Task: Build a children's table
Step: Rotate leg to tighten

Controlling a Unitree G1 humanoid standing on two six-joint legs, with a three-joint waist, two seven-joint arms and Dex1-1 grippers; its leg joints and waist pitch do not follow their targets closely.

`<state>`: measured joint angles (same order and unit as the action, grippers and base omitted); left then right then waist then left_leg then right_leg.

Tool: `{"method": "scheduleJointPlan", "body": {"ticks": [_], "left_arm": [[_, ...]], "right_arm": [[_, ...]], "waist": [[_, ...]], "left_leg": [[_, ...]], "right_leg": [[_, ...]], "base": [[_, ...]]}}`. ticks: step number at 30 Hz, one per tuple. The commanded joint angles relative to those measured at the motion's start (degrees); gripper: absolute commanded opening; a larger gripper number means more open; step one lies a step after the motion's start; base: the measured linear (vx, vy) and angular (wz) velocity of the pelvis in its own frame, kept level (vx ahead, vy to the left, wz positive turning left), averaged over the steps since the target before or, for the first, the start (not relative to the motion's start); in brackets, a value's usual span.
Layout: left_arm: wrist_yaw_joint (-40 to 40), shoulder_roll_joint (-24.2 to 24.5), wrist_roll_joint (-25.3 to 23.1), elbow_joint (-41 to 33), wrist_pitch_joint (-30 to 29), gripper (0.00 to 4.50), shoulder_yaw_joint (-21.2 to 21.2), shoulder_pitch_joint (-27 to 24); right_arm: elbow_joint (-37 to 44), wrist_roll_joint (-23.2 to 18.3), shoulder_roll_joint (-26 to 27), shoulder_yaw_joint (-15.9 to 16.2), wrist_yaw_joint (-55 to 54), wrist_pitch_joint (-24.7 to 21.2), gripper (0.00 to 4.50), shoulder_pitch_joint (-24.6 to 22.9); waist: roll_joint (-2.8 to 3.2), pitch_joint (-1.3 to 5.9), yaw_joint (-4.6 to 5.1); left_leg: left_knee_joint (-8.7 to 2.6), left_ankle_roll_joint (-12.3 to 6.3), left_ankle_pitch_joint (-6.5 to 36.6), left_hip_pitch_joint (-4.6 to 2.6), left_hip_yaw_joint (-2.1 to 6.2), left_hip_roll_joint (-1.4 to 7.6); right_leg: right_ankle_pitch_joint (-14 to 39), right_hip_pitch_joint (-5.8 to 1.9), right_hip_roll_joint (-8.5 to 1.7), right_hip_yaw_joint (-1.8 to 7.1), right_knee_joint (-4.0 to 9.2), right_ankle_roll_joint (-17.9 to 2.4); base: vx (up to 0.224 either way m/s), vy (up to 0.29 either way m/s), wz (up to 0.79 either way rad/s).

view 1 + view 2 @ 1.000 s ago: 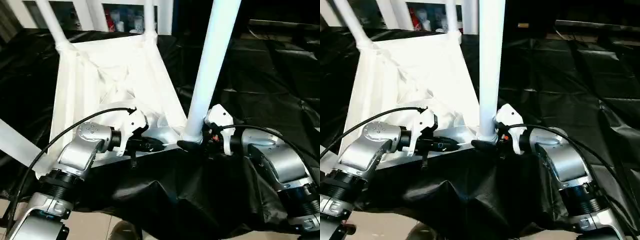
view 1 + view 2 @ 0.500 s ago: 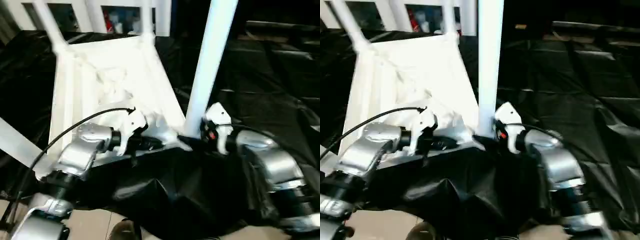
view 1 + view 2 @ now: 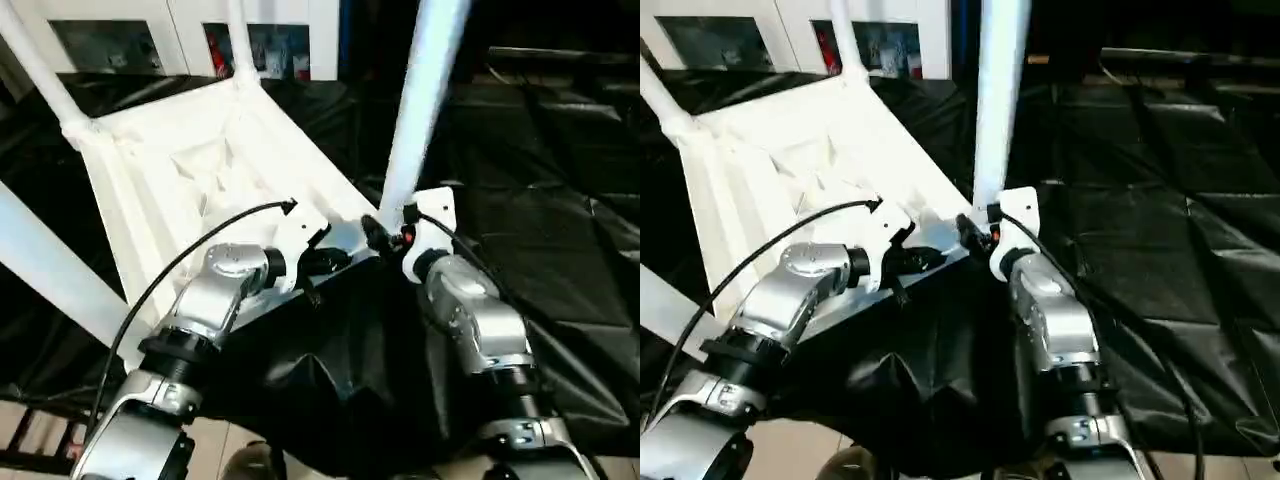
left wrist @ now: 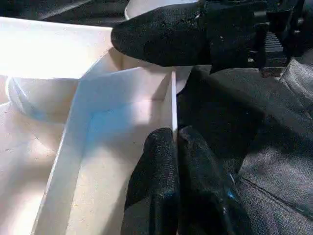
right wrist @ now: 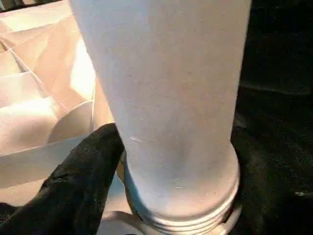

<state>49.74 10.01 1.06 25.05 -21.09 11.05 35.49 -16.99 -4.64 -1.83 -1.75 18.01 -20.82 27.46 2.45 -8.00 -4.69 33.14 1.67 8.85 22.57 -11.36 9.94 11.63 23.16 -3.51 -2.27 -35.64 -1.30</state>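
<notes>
The upside-down white table [image 3: 215,175] lies on the black-draped tabletop [image 3: 560,230]. Seating a leg [image 3: 420,95] in the near corner socket looks underway; next, screwing it in. The left gripper [image 4: 175,147] pinches the table's rim beside that socket. The right gripper [image 5: 171,161] straddles the leg's base, fingers apart.

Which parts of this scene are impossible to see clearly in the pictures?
- Near leg: its top is cut off by the upper edge of both eye views.
- Near-left leg: its outer end is cut off by the picture's left edge.
- Right end effector: in the right wrist view the leg hides how its far finger touches.
- Tabletop: its near rim is partly behind the left end effector.
</notes>
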Motion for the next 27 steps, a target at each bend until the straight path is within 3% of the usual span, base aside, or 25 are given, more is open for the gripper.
{"method": "scheduleJointPlan", "body": {"ticks": [1, 5, 6, 9, 10, 14, 20, 27], "left_arm": [[3.02, -2.08, 2.8, -2.64, 2.91, 0.0, 2.05, 0.8], [9.36, 0.61, 4.54, -4.4, 3.52, 0.0, 3.07, -0.76], [12.43, 1.84, 5.29, -5.35, 4.24, 0.0, 3.63, -1.39], [17.78, 4.13, 6.57, -7.11, 4.35, 0.0, 4.56, -2.45], [20.01, 5.31, 6.89, -7.8, 4.14, 0.0, 5.07, -2.87], [24.4, 7.84, 7.41, -8.87, 3.45, 0.0, 5.92, -3.46], [26.82, 9.38, 7.55, -9.24, 3.22, 0.0, 6.1, -3.63], [27.01, 9.56, 7.65, -9.15, 3.4, 0.0, 6.03, -3.76]], "right_arm": [[0.25, -1.85, 0.48, 7.7, 8.48, -1.02, 3.93, -0.83], [5.56, -4.23, -6.31, 10.6, 20.35, -2.05, 3.93, -2.45], [7.07, -4.79, -8.94, 11.06, 24.03, -2.03, 3.93, -2.84], [8.9, -5.27, -13.29, 11.45, 29.34, -2.04, 3.93, -3.16], [9.48, -5.29, -15.29, 11.76, 31.89, -1.85, 3.93, -3.34], [10.45, -5.83, -19.49, 12.83, 38.02, -1.91, 3.93, -3.6], [10.46, -5.22, -22.55, 15.1, 42.76, -1.46, 3.62, -3.95], [10.64, -7.09, -22.14, 14.58, 43.85, -2.39, 3.06, -4.21]], "waist": [[-0.38, 5.25, -0.18], [-0.52, 5.46, -0.54], [-0.78, 5.44, -0.44], [-0.56, 5.51, -0.82], [-0.82, 5.46, -0.84], [-0.54, 5.38, -1.33], [-0.75, 5.34, -1.95], [-0.94, 5.63, -2.13]], "left_leg": [[-3.4, -2.56, 8.03, -1.12, 1.83, 3.04], [-3.06, -4.81, 6.3, -0.89, 1.85, 3.1], [-3.03, -5.12, 6.25, -0.94, 1.7, 3.06], [-2.93, -5.49, 6.1, -1.07, 1.74, 3.27], [-2.91, -5.76, 6.22, -1.13, 1.64, 3.46], [-2.77, -5.8, 6.84, -1.12, 1.67, 3.61], [-2.85, -4.3, 8.8, -1.24, 1.71, 3.62], [-2.64, -4.92, 7.24, -1.06, 1.68, 3.5]], "right_leg": [[3.35, -3.01, -5.1, 2.82, 4.07, -13.55], [-0.6, -3.4, -5.19, 2.75, 3.7, -14.0], [-0.44, -3.27, -5.06, 2.76, 3.77, -14.16], [1.04, -3.14, -5.05, 2.58, 3.67, -14.64], [1.37, -2.97, -5.06, 2.64, 3.74, -14.91], [2.73, -2.64, -5.07, 2.56, 3.56, -15.19], [6.97, -2.45, -5.28, 2.66, 3.85, -14.62], [5.96, -2.53, -5.33, 2.58, 3.65, -14.34]], "base": [[0.0, 0.0, 0.0], [0.0, 0.0, 0.0], [0.0, 0.0, 0.0], [0.0, 0.0, 0.0], [0.0, 0.0, 0.0], [0.0, 0.0, 0.0], [0.0, 0.0, 0.0], [0.0, 0.0, 0.0]]}}
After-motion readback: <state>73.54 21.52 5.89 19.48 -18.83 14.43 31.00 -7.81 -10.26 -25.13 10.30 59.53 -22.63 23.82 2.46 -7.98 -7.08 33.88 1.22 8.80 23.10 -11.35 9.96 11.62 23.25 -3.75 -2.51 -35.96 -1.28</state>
